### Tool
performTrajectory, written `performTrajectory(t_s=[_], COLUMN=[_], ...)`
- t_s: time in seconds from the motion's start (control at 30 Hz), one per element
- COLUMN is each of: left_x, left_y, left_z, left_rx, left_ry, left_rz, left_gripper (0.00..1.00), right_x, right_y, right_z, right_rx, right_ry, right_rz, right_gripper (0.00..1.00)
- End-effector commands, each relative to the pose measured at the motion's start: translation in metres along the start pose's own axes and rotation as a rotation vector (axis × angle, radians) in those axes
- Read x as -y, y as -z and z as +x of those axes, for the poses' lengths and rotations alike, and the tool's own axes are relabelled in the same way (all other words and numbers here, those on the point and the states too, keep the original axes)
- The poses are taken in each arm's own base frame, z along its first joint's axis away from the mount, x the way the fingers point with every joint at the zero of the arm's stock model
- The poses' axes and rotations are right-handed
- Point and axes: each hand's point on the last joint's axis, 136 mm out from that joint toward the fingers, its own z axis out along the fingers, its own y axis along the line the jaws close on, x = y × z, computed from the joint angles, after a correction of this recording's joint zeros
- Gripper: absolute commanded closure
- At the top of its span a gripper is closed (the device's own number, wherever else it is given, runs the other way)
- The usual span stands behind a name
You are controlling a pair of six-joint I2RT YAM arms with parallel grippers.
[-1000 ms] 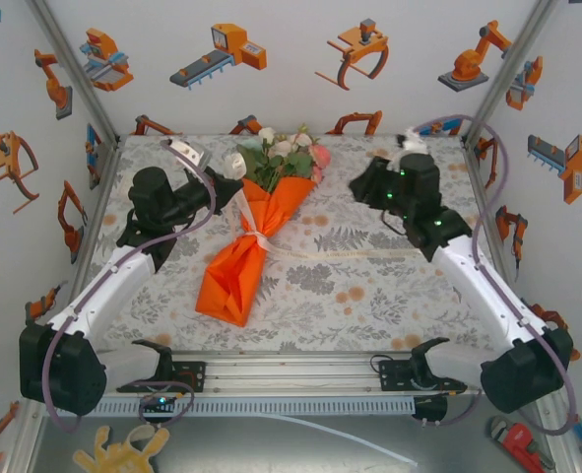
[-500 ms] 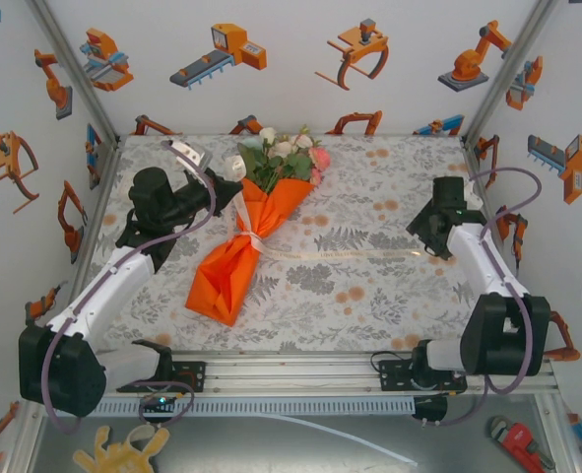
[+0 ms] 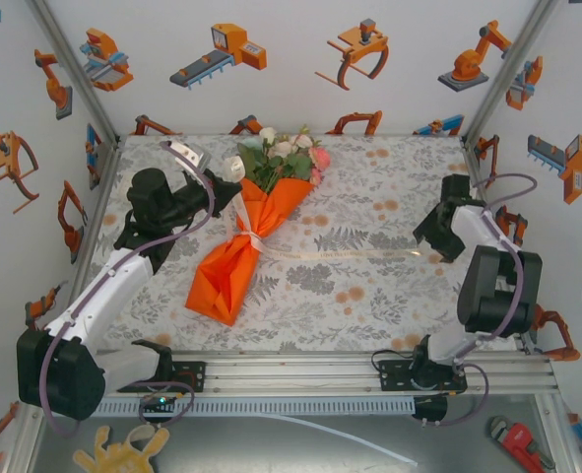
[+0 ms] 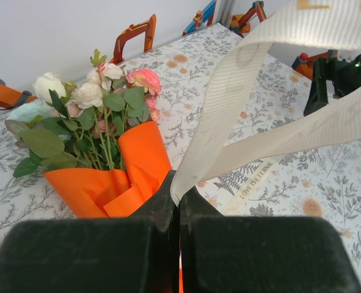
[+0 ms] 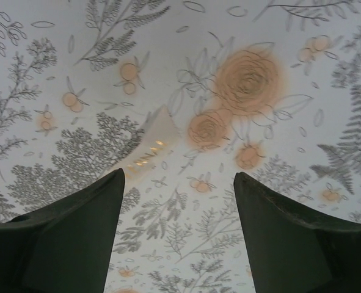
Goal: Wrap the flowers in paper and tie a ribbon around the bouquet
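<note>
- Bouquet (image 3: 261,212) lay slantwise on the floral-print tablecloth (image 3: 369,296), left of centre, with pink and white flowers (image 3: 283,158) topping a creased cone of bright orange paper (image 3: 226,281).
- A ribbed, cream-white ribbon (image 4: 241,91) circled the cone's waist, and one flat tail ran right across the cloth.
- Left gripper (image 4: 179,204) was clamped tight on the ribbon, just beside the paper.
- Right gripper (image 5: 179,183) hung spread wide above the cloth near the tail's tip, holding nothing.

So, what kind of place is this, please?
Probably a robot lab test cell: white walls with robot stickers, an aluminium frame, and a left arm and right arm bolted to a rail.
</note>
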Motion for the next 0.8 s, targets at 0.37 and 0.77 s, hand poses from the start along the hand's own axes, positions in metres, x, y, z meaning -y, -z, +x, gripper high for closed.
performTrajectory(t_s=[0.37,0.77], left_x=[0.022,0.113], left_y=[-0.004,-0.060], left_z=[0.006,-0.007], left_rx=[-0.009,0.048], left_ry=[0.065,0.201], left_rz=[0.074,0.225], left_gripper=[1.00,1.00], right_x=[-0.010,-0.017], right_y=[-0.027,0.044], right_z=[0.005,-0.053], right_rx=[-0.052,0.202], right_ry=[-0.138,-0.133], right_rz=[0.051,-0.054], right_gripper=[0.62,1.00])
